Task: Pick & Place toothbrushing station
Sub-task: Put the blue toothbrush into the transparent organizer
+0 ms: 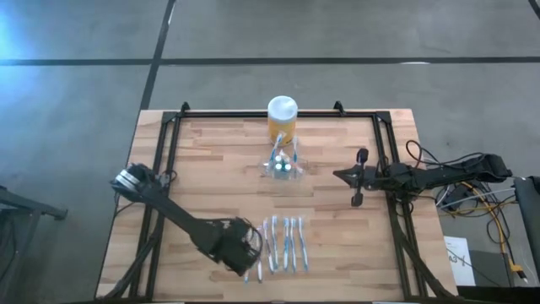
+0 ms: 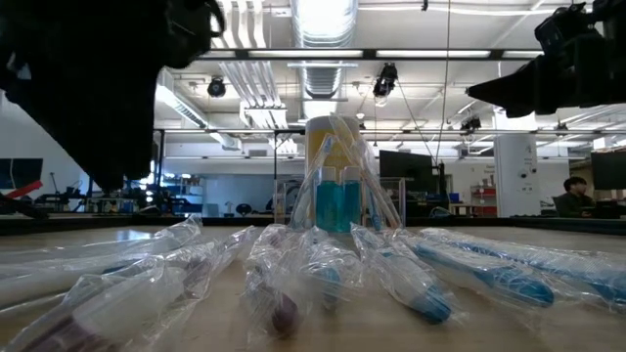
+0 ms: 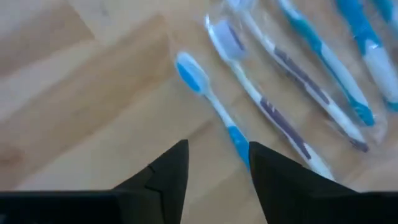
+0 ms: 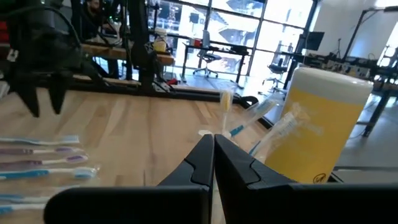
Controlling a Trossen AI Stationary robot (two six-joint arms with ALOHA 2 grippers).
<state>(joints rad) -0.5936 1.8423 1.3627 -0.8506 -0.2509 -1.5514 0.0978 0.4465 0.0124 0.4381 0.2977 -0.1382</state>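
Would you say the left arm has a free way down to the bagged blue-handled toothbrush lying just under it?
Probably yes: the left end effector hangs right above the bagged blue-handled toothbrush, fingers apart on either side of its handle, with bare wooden table on one side of it and the other bagged toothbrushes on the other.

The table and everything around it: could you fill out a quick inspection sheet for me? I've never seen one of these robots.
Surface: wooden table in a black frame.
Job's things: clear holder mid-table, already holding toothbrushes; wrapped toothbrushes lie in a row near the front edge.
Clutter: yellow jar with a white lid, just behind the holder.
Grippers: left gripper open, low over a blue toothbrush at the end of the row; right gripper shut, empty, waiting at the table's right side.
Cables: loose bundle beside the right arm.
Surroundings: a workshop, with a seated person far off.
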